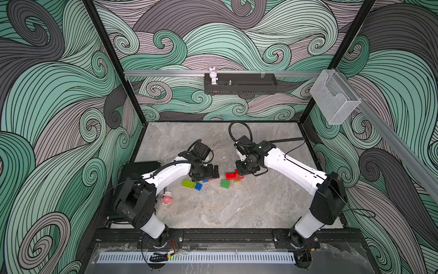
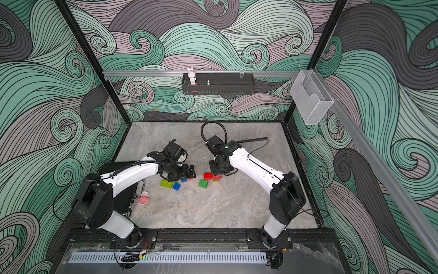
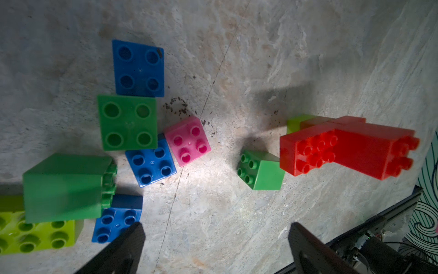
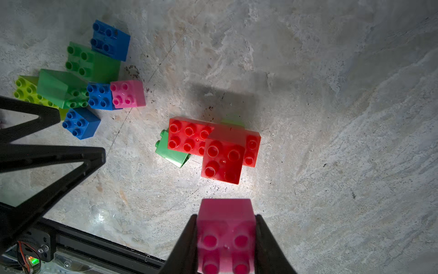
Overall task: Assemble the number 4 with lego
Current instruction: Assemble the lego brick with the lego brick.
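Note:
My right gripper (image 4: 226, 218) is shut on a pink lego brick (image 4: 225, 208), held above the floor just short of a red lego assembly (image 4: 213, 144) of joined bricks. A small green brick (image 4: 173, 154) leans against that assembly. In both top views the red assembly (image 1: 231, 175) (image 2: 208, 176) lies under the right gripper (image 1: 246, 169). My left gripper (image 3: 215, 227) is open over bare floor, with nothing between its fingers. Beside it lies a loose cluster: blue (image 3: 138, 67), green (image 3: 128, 122), pink (image 3: 187, 141) and lime (image 3: 35, 234) bricks.
A pink-and-white figurine (image 1: 167, 198) sits on the floor near the left arm's elbow. A black case (image 1: 139, 167) lies at the left wall. A bunny figure (image 1: 213, 75) stands on the back shelf. The black frame rail (image 4: 99, 249) borders the front.

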`<control>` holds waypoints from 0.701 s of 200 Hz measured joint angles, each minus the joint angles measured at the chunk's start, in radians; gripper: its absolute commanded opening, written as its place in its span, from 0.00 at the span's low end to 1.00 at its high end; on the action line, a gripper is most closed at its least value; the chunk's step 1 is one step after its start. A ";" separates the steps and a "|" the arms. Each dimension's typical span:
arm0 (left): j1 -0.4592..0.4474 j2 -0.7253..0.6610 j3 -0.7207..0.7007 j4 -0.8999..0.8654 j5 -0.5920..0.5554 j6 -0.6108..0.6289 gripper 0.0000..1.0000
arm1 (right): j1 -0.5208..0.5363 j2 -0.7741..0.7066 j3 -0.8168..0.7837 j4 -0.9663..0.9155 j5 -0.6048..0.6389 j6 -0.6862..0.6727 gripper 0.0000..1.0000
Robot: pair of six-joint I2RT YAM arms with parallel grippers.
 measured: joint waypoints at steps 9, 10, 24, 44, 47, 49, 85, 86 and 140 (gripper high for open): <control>0.000 0.003 0.000 0.006 0.007 0.003 0.99 | 0.003 0.005 0.004 0.004 0.006 0.000 0.00; 0.000 0.003 0.000 0.006 0.008 0.003 0.98 | 0.003 0.006 0.004 0.004 0.008 0.000 0.00; 0.000 0.008 0.000 0.014 0.017 0.006 0.99 | 0.005 0.016 0.005 0.009 0.017 -0.001 0.00; 0.000 0.020 0.000 0.016 0.025 0.007 0.99 | 0.010 0.035 0.005 0.020 0.019 0.000 0.00; 0.000 0.022 0.000 0.016 0.026 0.008 0.99 | 0.010 0.038 0.005 0.022 0.019 0.000 0.00; 0.000 0.023 0.000 0.016 0.026 0.007 0.99 | 0.010 0.040 0.005 0.023 0.019 0.000 0.00; 0.000 0.033 0.000 0.016 0.029 0.008 0.99 | 0.017 0.047 0.005 0.045 0.027 0.008 0.00; 0.000 0.033 0.000 0.017 0.029 0.008 0.99 | 0.017 0.047 0.005 0.047 0.028 0.009 0.00; 0.000 0.049 0.000 0.018 0.030 0.008 0.98 | 0.022 0.048 0.005 0.070 0.065 0.053 0.00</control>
